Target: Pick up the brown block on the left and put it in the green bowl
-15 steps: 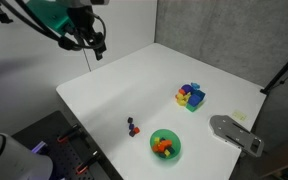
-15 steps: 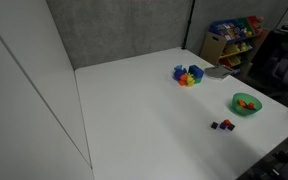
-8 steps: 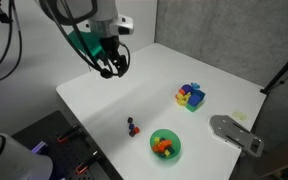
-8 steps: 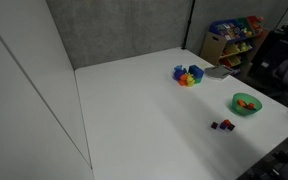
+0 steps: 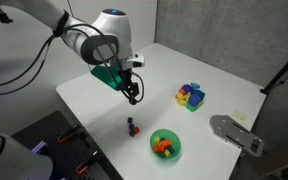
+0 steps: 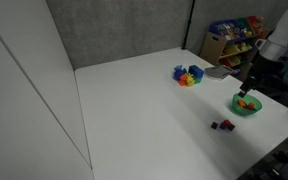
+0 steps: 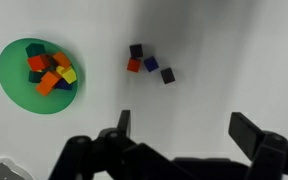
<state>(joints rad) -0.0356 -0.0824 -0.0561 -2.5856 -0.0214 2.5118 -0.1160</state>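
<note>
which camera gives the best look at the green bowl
The wrist view: it looks down on the green bowl, off to the left, showing the colored blocks inside. In both exterior views it is small and seen at a slant.

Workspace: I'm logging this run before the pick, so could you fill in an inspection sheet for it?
Surface: white table, flat.
Job's things: brown block on the table, beside three other tiny blocks; green bowl upright, holding coloured blocks.
Clutter: blue, yellow and purple block cluster; grey plate at the table edge.
Grippers: gripper open, empty, above the table.
Cables: nothing seen on the table.
Surroundings: toy shelf.
</note>
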